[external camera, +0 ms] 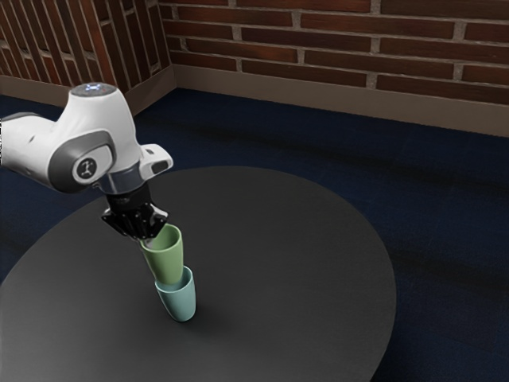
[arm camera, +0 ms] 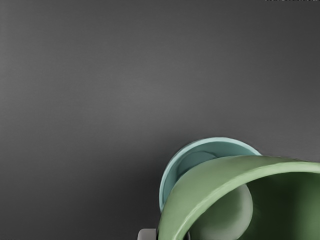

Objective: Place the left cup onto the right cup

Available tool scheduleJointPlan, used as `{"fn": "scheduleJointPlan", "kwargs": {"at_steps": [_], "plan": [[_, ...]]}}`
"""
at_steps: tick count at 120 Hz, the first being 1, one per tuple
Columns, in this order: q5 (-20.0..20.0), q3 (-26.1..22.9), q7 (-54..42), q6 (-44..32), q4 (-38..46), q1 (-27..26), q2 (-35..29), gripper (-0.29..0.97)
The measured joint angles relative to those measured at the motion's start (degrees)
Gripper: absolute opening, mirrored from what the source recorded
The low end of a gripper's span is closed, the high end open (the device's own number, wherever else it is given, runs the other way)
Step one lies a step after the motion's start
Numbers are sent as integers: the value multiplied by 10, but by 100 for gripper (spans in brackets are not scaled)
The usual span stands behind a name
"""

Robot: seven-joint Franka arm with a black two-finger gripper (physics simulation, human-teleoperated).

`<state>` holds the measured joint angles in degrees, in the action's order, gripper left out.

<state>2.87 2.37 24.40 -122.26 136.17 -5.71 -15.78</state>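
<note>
hand (external camera: 141, 230) clamps green cup (external camera: 165, 255) rim | tapered, nested in teal cup (external camera: 178, 299)

Open tabletop (external camera: 318, 255) surrounds the nested pair on all sides. The green cup (external camera: 165, 253), tilted in the teal cup (external camera: 178, 301), is the lone obstacle — the brick wall (external camera: 334, 40) stands well apart.

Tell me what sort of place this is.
Probably a simulated indoor room: brick wall, dark blue carpet, and a round black table bearing a green cup nested in a teal cup.
</note>
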Motion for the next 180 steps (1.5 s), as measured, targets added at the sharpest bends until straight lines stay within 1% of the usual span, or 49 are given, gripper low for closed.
{"fn": "scheduleJointPlan", "kwargs": {"at_steps": [48,112,132,143,159,180], "plan": [[-2,0,11,-19,1,0,14,-11],[-6,0,18,-39,28,0,21,-11],[-10,0,16,-43,29,0,20,26],[-11,0,16,-44,28,0,18,41],[-11,0,14,-42,28,0,16,53],[-11,0,13,-40,28,0,9,62]]}}
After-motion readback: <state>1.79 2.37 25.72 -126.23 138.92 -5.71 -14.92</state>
